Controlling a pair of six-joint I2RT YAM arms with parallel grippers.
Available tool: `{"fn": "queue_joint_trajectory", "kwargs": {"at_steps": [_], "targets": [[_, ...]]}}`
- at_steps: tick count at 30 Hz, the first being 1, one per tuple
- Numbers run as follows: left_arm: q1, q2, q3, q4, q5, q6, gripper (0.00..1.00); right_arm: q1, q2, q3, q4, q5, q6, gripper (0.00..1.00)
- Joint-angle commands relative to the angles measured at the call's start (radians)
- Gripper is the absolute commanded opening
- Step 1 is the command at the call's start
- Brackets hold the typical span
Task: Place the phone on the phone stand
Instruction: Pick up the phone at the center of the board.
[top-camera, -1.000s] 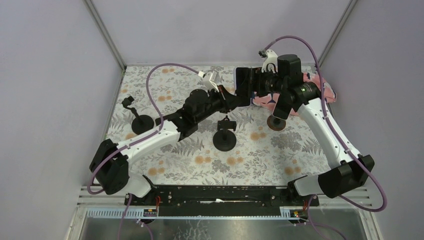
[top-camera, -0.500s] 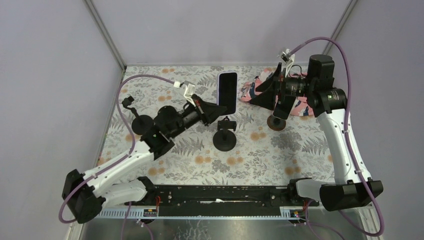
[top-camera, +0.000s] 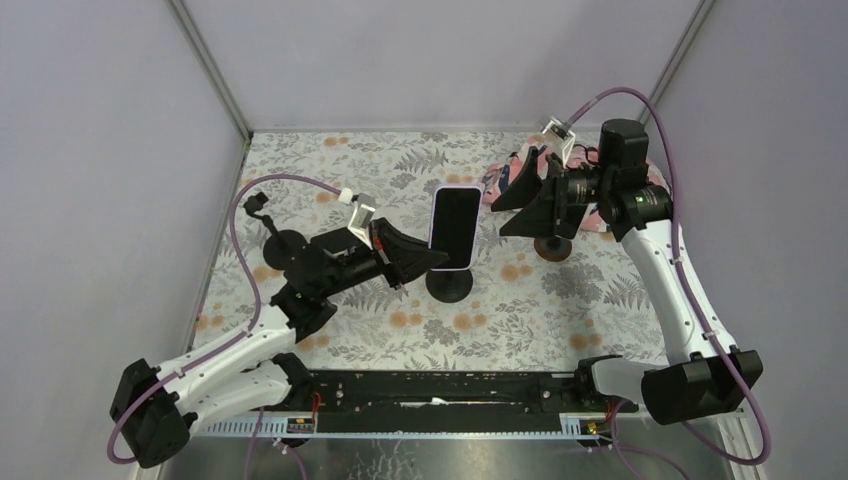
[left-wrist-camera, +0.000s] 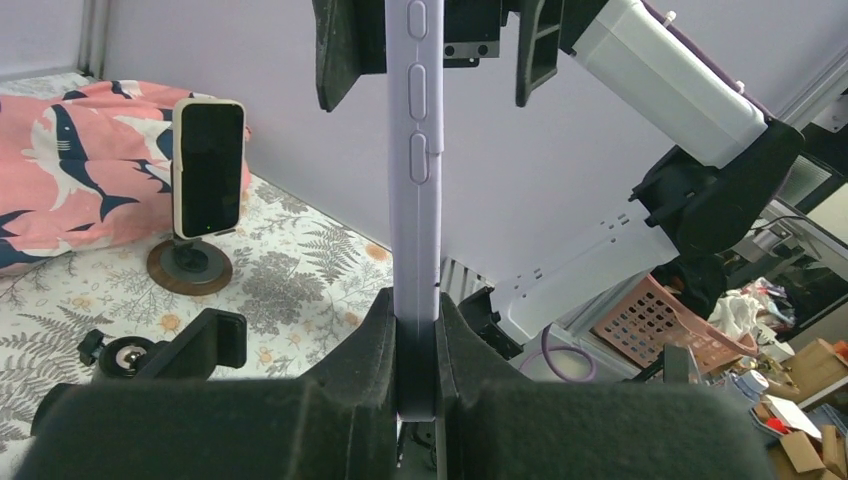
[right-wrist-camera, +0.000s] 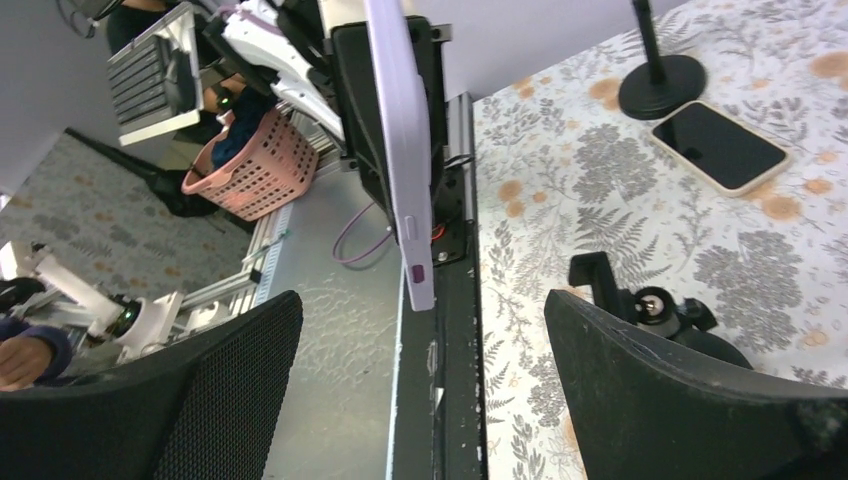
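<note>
No text readable — the phone (top-camera: 454, 228) screen seems dark.

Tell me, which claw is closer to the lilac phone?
Left. The left claw grips the lilac phone by its edge; the right claw stands open, apart, on its right.

Robot lab, walled test enclosure (top-camera: 100, 150), aluminium posts (top-camera: 210, 70), pink basket (left-wrist-camera: 640, 320) outside
</note>
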Motion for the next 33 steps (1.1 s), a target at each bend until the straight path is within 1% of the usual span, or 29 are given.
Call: {"fn": "queue_joint_trajectory", "kwargs": {"at_steps": [1, 4, 8, 15, 23, 33], "targets": [[0.007, 0.013, -0.012, 0.251, 0.028, -0.07, 0.0, 0.038, 0.0, 0.019, 0.009, -0.066, -0.008, 0.99], [0.007, 0.044, -0.01, 0.31, 0.039, -0.097, 0.0, 0.067, 0.012, 0.021, 0.004, -0.055, -0.008, 1.0], [0.008, 0.066, -0.006, 0.32, 0.037, -0.101, 0.0, 0.093, 0.029, 0.039, 0.0, -0.04, -0.011, 1.0], [0.008, 0.084, -0.023, 0.338, 0.034, -0.114, 0.0, 0.102, 0.05, 0.06, 0.008, -0.022, -0.004, 0.99], [0.007, 0.092, -0.038, 0.335, 0.03, -0.111, 0.0, 0.103, 0.058, 0.074, 0.03, -0.026, 0.028, 0.96], [0.008, 0.116, -0.04, 0.336, 0.027, -0.108, 0.0, 0.104, 0.068, 0.077, 0.053, -0.026, 0.054, 0.88]]}}
